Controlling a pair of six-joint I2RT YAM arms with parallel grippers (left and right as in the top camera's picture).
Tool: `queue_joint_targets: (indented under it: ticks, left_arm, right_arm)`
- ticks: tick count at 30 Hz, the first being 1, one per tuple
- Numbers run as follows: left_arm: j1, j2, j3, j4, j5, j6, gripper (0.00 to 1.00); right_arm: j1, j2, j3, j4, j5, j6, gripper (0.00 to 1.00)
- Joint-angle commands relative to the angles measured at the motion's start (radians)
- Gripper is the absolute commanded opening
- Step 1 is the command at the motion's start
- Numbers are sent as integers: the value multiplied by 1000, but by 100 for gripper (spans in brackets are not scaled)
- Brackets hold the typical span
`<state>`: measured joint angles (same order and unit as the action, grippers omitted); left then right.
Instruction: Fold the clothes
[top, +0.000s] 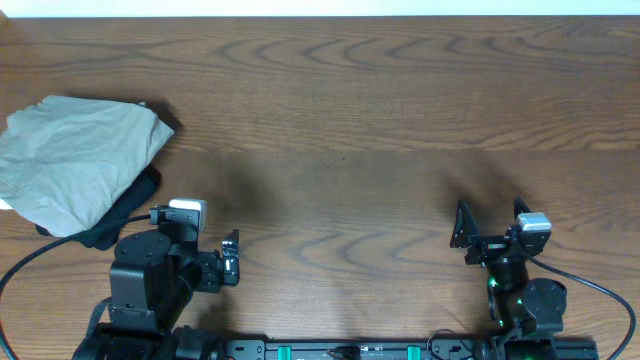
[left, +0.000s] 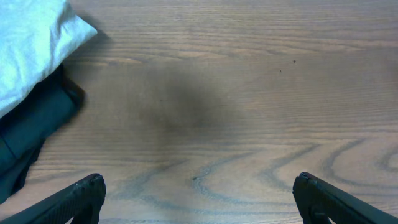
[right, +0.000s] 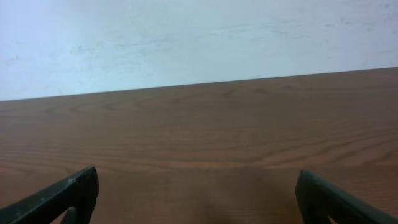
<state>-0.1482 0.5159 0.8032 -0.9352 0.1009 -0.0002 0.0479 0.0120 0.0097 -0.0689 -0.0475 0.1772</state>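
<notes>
The pale khaki shorts (top: 80, 160) lie folded in a compact bundle at the table's far left, on top of a black garment (top: 125, 215). In the left wrist view the shorts (left: 28, 46) fill the upper left corner and look almost white. My left gripper (top: 230, 258) is open and empty, high near the front edge, to the right of the pile; its fingers frame bare wood (left: 199, 183). My right gripper (top: 490, 222) is open and empty at the front right, far from the shorts, over bare wood (right: 196, 180).
The black garment (left: 31, 130) sticks out under the shorts toward the left arm. A sliver of white cloth (top: 4, 205) shows at the left edge. The wooden table (top: 350, 120) stretches to a white wall (right: 186, 37) at the back.
</notes>
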Motion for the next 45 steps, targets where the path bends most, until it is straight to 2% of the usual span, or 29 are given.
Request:
queue_joint_targets:
  ticks: [1, 35, 41, 45]
  left_arm:
    - [-4, -2, -3, 0, -8, -5, 98]
    - [-4, -2, -3, 0, -8, -5, 98]
    - [-4, -72, -31, 0, -10, -4, 98]
    - [-4, -175, -111, -5, -23, 3, 98]
  right_arm:
    - [-8, -7, -4, 0, -11, -17, 99]
    - [-8, -7, -4, 0, -11, -17, 99]
    - [-8, -7, -4, 0, -11, -17, 99]
    - [-8, -7, -4, 0, -11, -17, 99]
